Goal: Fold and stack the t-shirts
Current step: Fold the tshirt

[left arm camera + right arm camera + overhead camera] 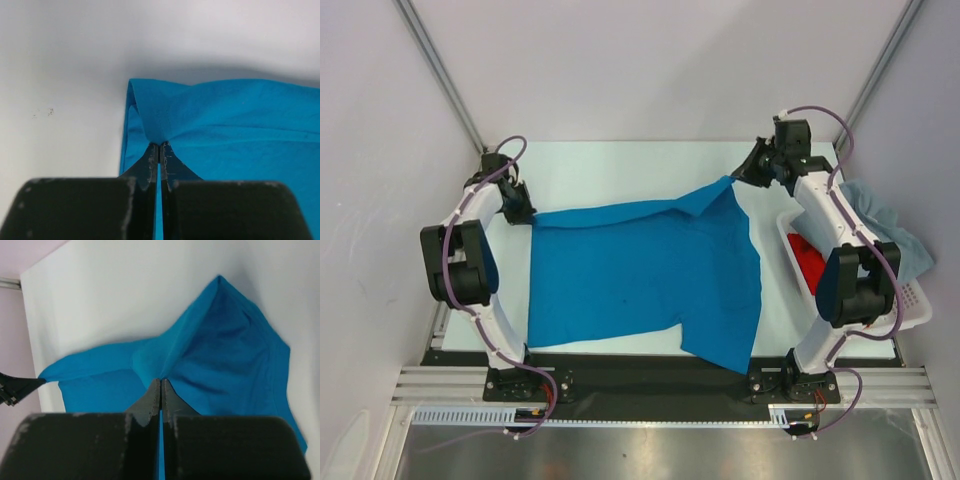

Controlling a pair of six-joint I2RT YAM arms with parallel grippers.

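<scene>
A bright blue t-shirt [640, 275] lies spread on the white table [620, 165], its far edge lifted between the two arms. My left gripper [525, 215] is shut on the shirt's far left corner [159, 127], the cloth bunched at the fingertips [152, 155]. At the far right, my right gripper [738, 178] is shut on the other far corner [161, 362], pulling it up into a peak. A red t-shirt [808, 258] lies in the white basket [917, 312] at the right. A pale grey-blue t-shirt [885, 228] hangs over the basket's far side.
The basket stands at the table's right edge beside the right arm. Grey walls close the table on three sides. A black strip [640, 375] and the arm bases run along the near edge. The left gripper's tip [15, 387] shows in the right wrist view.
</scene>
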